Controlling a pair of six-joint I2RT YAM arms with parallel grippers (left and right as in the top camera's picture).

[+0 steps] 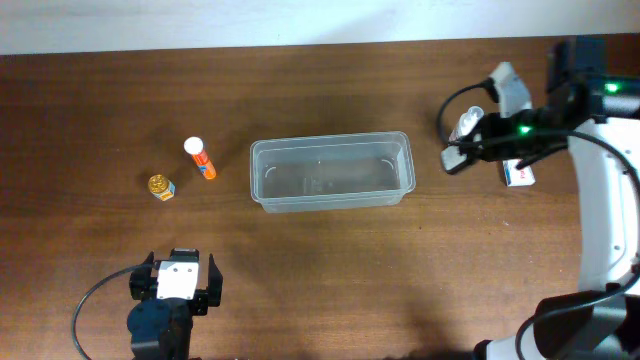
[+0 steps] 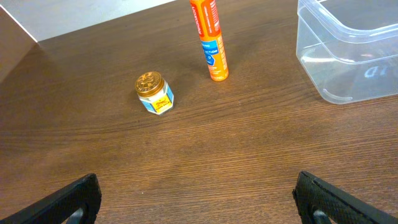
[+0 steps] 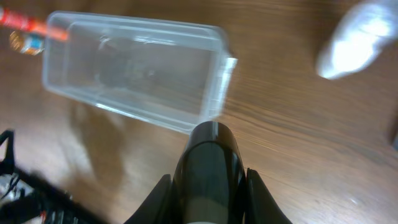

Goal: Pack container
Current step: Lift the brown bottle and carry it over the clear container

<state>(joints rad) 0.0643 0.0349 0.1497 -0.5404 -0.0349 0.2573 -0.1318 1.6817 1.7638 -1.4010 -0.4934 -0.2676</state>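
Container (image 1: 330,142) sits mid-bench, long side running left-right, nothing inside it.

Right fingers (image 3: 258,196) hang off the container's right end, near it but not touching. They look clenched on a dark cylinder (image 3: 208,158), though that frame is blurred. The cylinder's tip points toward the container's near right corner.

Left fingers (image 2: 68,202) are spread wide with nothing between them. They are well apart from the container, off its front-left corner.

Left of the container is an orange tube (image 1: 202,160) with a white cap. Further left is a small gold-lidded jar (image 1: 160,186). Both stand clear of the container wall. Beyond its right end, past the right fingers, are a small pale bottle (image 1: 468,123) and a white box (image 1: 518,175).

Nothing on the bench lies between either pair of fingers and the container.

Only the overhead view shows the box. The right wrist view shows the pale bottle just as a white blur. The left wrist view shows the blue label on the jar and only the container's left end.
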